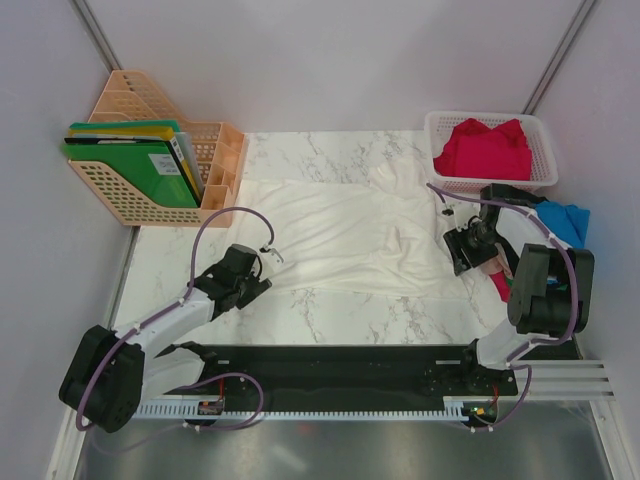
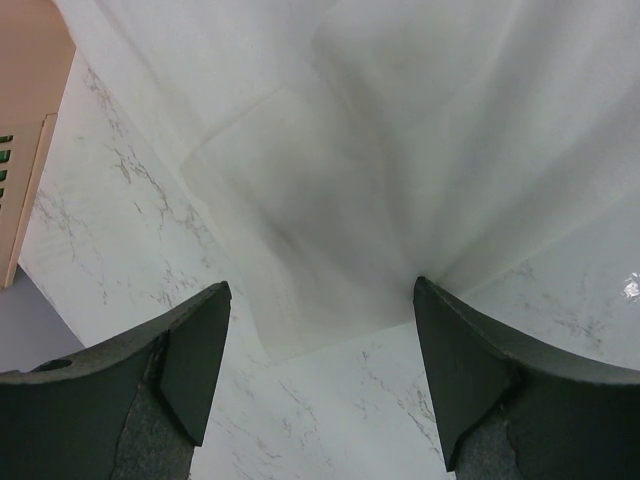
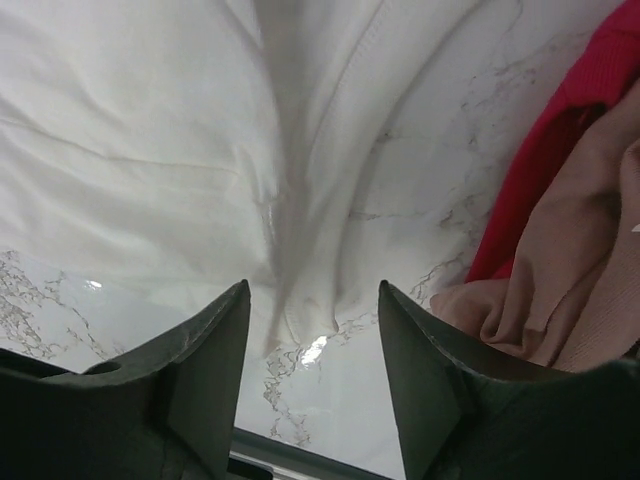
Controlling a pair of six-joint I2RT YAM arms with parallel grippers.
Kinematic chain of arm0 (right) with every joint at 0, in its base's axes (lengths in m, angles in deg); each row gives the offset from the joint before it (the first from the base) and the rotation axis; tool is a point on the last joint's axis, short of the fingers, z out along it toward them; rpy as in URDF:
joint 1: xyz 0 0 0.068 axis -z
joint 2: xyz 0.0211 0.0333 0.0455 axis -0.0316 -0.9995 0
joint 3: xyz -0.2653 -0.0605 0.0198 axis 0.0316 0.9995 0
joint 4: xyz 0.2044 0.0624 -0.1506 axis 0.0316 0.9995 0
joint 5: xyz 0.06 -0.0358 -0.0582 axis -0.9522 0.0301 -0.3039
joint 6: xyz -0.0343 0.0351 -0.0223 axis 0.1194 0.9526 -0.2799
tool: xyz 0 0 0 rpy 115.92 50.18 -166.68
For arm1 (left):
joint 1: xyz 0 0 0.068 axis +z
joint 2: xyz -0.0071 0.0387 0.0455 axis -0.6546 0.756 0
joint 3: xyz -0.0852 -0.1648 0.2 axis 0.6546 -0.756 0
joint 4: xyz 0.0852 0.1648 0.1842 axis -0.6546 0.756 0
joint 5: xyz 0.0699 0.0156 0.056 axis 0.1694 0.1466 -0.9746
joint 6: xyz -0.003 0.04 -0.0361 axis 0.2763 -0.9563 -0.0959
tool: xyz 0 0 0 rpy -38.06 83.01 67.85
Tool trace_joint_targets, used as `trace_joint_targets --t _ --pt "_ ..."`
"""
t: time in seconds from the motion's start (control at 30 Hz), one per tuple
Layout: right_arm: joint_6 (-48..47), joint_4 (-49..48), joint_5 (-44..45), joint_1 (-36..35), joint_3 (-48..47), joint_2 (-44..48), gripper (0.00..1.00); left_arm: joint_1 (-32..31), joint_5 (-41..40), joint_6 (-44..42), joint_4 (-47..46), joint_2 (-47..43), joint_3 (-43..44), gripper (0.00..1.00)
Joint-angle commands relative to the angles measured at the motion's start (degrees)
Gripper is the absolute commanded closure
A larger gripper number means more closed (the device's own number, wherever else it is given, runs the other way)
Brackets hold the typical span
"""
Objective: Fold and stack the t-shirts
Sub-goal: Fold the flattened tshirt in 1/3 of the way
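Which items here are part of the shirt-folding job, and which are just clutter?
Job:
- white t-shirt, spread on the table
- red t-shirt, in the basket
- blue t-shirt, right edge
- beige t-shirt, right edge

Lying about:
- basket itself
- peach file rack
- green folders

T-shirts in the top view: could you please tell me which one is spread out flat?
The white t-shirt, laid open across the marble table; the red one is bunched in the basket, the blue one crumpled at the right edge.
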Motion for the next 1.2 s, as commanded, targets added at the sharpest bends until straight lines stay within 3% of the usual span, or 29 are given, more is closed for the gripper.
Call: trace_joint_targets --t 0.0,0.47,0.67,0.83,1.17 --pt "0.0 -0.3 -3.2 0.1 -2.7 -1.3 0.38 0.3 0.1 1.9 4.4 1.9 -0.8 0.18" --pt "1.5 -1.0 -8.5 -1.2 -7.5 -8.0 0.46 0.4 -0.3 1.8 4.5 2.5 -0.6 0.18" --pt "2.3 -1.3 -9.5 -2.9 -8.0 -9.9 0.69 0.4 -0.7 1.7 4.2 3.4 -0.5 0.18" --pt "1.7 -1.2 -9.3 -3.1 -7.4 -9.5 1.00 0.4 -0.7 1.6 3.8 3.5 -0.7 0.18" --pt "-2.1 1.1 -3.6 -0.3 -7.0 -2.4 1.00 0.4 -1.2 1.4 3.6 3.1 -1.4 0.19"
